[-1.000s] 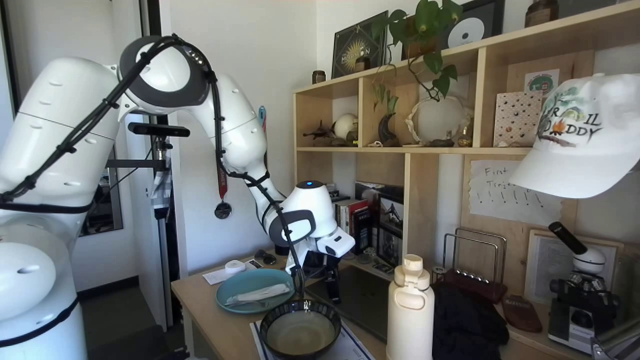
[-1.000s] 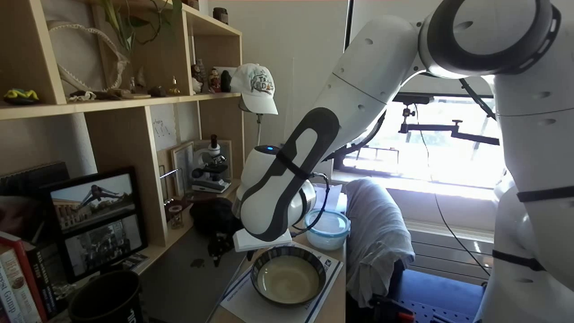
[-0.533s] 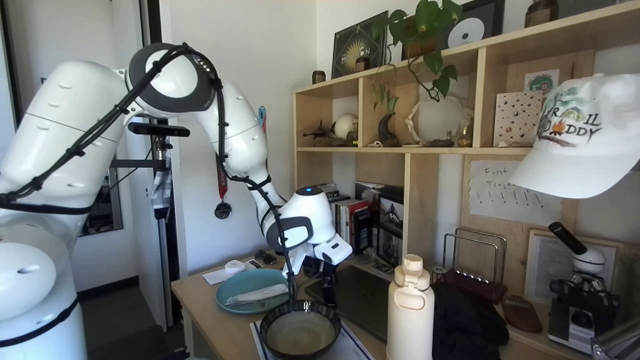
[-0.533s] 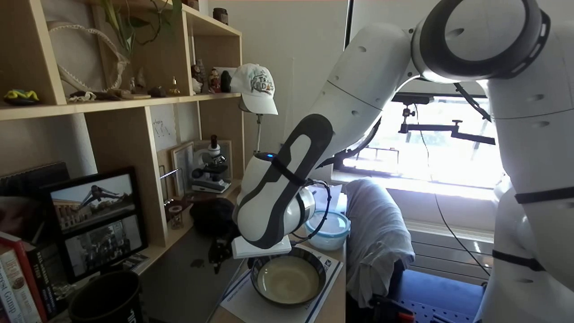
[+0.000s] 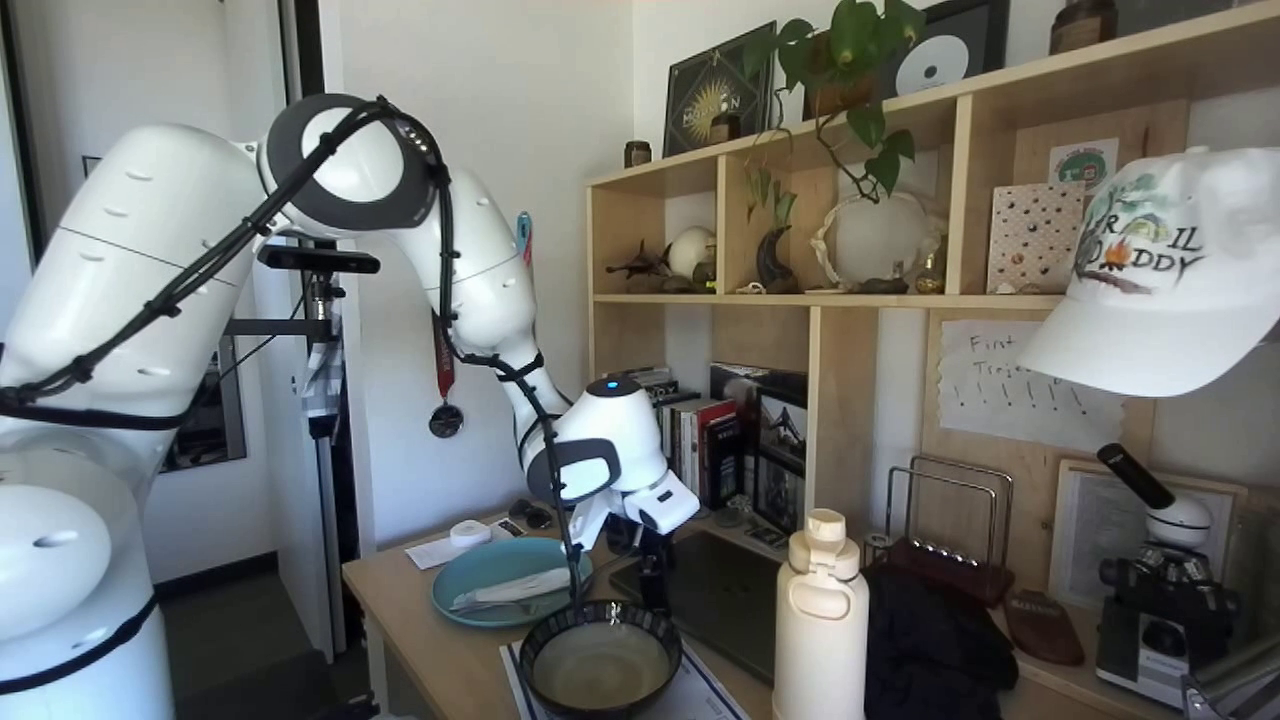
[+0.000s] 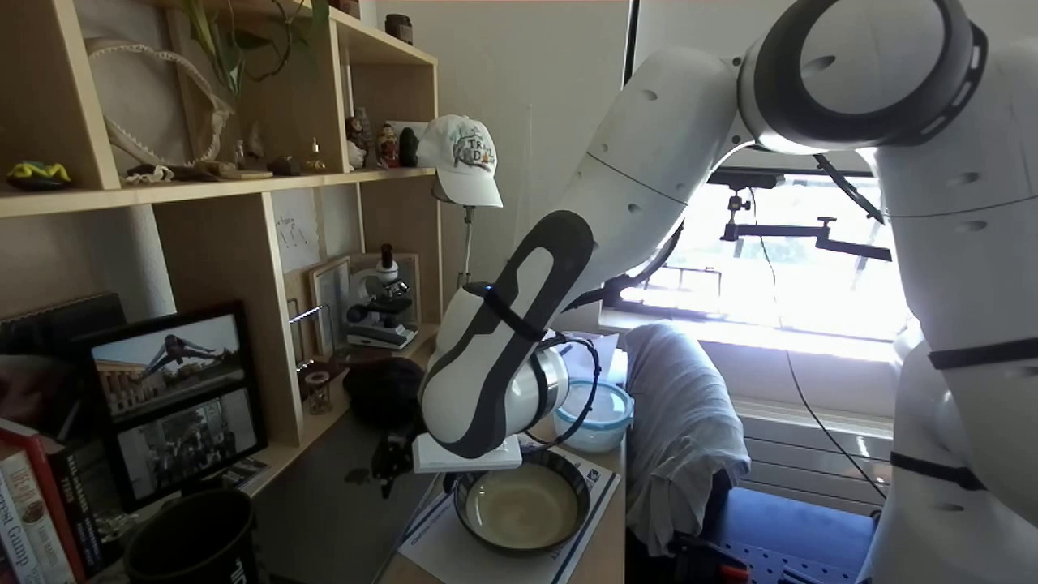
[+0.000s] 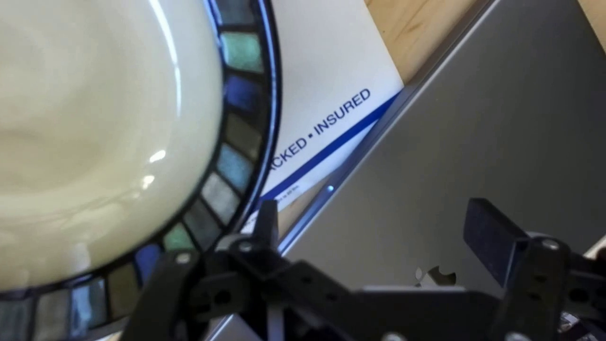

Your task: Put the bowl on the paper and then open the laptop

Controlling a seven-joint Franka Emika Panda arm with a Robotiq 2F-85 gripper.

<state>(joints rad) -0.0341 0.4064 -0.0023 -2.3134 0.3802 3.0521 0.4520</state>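
Since the bowl (image 7: 109, 142) sits on the mailer (image 7: 334, 57), the wide-spread, empty tool (image 7: 376, 218) likely wants the MacBook (image 7: 450, 156) at wrist-view three o'clock.

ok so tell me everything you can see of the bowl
The bowl is round and shallow, with a glossy, ceramic-looking cream inside. Below its dark rim runs a band of blue, green and grey patches outlined in black. It sits upright on the paper, with nothing visible in it. The open hand is close to its rim; whether they touch, I cannot tell.
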